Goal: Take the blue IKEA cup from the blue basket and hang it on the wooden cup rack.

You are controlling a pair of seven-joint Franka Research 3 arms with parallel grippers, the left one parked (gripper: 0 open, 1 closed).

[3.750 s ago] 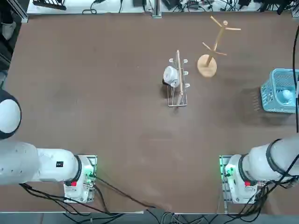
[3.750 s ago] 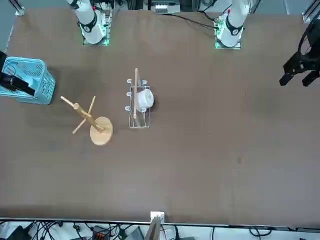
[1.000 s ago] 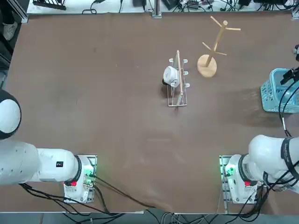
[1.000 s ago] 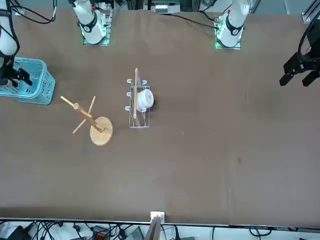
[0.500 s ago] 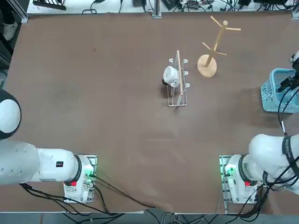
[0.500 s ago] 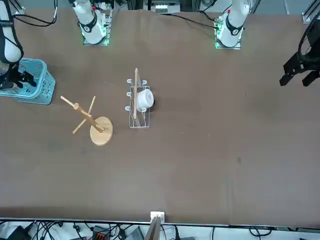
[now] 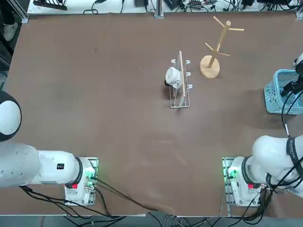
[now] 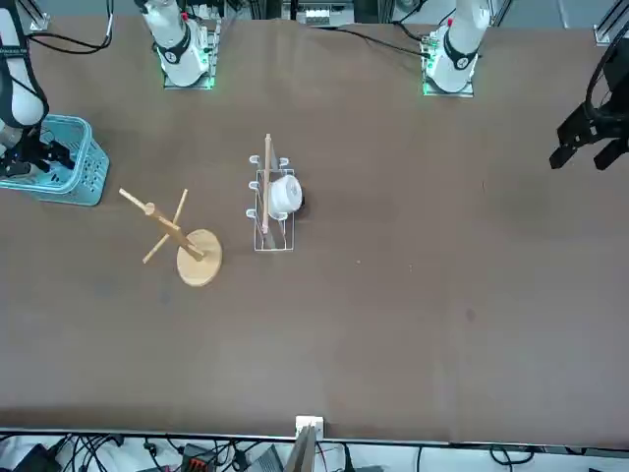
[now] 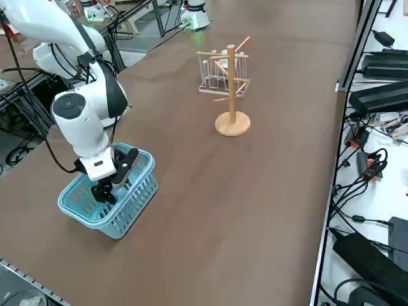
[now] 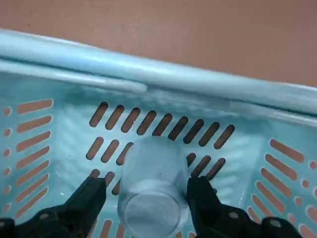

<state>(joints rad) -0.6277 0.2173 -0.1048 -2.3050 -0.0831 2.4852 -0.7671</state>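
You can read no text, label, brand, number or sign here: nothing legible shows on what lies between or beyond the jaws, or on anything else in your views.

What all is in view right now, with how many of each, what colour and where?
blue cup: one, pale blue, in the basket between the right hand's fingers
basket: one, light blue, right part of the table
cup rack: one, light wood, round base on the table beyond the basket
wire rack: one, white wire and wood, left of the cup rack from above
white cup: one, white, on the wire rack
table: one, brown, under everything
right hand: one, black, fingers open around the cup, down in the basket
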